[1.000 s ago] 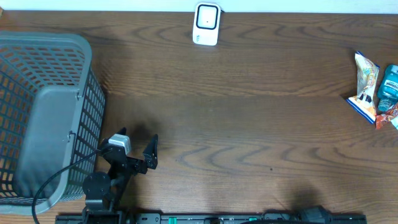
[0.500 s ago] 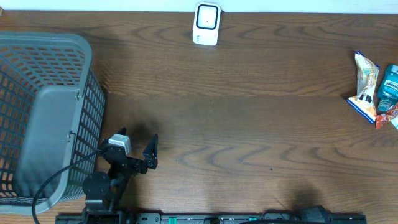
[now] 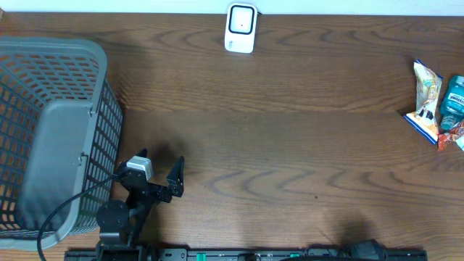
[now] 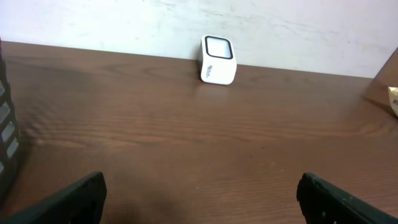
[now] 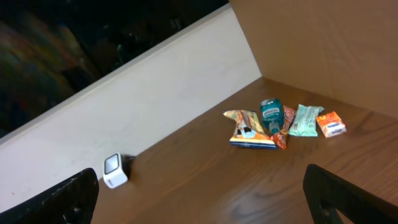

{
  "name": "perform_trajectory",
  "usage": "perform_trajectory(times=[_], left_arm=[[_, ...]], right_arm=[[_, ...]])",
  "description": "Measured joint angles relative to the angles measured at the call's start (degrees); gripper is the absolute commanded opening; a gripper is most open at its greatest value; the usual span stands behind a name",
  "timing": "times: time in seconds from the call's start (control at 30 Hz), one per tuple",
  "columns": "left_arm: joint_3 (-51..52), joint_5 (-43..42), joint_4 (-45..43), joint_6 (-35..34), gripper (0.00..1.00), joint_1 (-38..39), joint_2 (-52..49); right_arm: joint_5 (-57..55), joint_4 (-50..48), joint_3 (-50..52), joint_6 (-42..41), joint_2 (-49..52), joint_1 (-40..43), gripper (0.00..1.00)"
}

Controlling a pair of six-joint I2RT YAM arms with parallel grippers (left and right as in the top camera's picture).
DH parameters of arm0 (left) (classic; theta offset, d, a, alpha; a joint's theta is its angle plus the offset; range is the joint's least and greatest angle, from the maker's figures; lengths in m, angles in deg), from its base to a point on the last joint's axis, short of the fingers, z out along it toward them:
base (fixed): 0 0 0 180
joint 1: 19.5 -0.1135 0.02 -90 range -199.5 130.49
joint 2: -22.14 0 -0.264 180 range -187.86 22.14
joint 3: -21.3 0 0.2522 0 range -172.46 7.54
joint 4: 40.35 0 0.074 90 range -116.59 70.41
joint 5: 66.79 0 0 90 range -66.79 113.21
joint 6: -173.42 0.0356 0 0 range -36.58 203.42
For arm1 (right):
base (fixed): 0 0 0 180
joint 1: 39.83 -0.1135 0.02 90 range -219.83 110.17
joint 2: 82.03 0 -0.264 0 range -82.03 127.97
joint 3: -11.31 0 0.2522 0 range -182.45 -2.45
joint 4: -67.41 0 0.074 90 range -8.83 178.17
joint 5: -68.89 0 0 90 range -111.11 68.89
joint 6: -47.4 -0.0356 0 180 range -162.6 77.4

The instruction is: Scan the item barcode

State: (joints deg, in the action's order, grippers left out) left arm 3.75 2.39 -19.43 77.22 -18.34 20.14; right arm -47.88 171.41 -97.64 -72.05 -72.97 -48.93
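Left hand pose: the left hand (image 3: 158, 172) is held low over the near edge of the surface (image 3: 290, 145) and is pointed across it towards the far side. Its arm is folded back close to the base.
Left hand state: the fingers (image 4: 68, 199) are spread wide at the two bottom corners of the left wrist view. The hand is released and nothing is gripped between them.
Right hand pose: the right hand (image 5: 200, 173) is seen only in its own wrist view, which is tilted and looks over the surface from a raised angle. In the overhead view only a dark part of its arm is made out at the near edge.
Right hand state: the jaws are spread fully, released, with nothing held.
Scanner: the white scanner (image 3: 241, 27) is stood ahead of the left hand, well apart from it, at the far edge. From the right hand it is seen ahead and to the left.
Items: a snack bag (image 3: 425, 101) and a blue bottle (image 3: 453, 101) are laid together, far ahead and to the right of the left hand, well apart from both hands. A pale green packet (image 5: 306, 119) and an orange box (image 5: 331, 124) are laid just beside them, ahead and to the right of the right hand.
Basket: a grey basket (image 3: 109, 123) is set just to the left of the left hand, its wall close beside the arm.
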Motion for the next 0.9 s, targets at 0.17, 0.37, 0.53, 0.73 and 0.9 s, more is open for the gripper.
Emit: perform_trajectory(times=[0.17,0.37,0.53,0.73,0.9], left_arm=[[0.0,0.0,0.0,0.0,0.98,0.0,0.0],[0.0,0.0,0.0,0.0,0.98,0.0,0.0],[0.0,0.0,0.0,0.0,0.98,0.0,0.0],[0.0,0.0,0.0,0.0,0.98,0.0,0.0],[0.0,0.0,0.0,0.0,0.98,0.0,0.0]], right_arm=[[-0.4,-0.6,-2.4,0.0,0.0,1.2,0.99],[-1.0,2.5,-11.0,0.4,0.0,4.2,0.99],[-0.6,6.6,-17.0,0.3,0.0,7.8,0.99],[0.0,6.8,-18.1,0.1,0.0,9.6,0.99],[-0.3,6.6,-18.1,-0.1,0.0,9.6,0.99]])
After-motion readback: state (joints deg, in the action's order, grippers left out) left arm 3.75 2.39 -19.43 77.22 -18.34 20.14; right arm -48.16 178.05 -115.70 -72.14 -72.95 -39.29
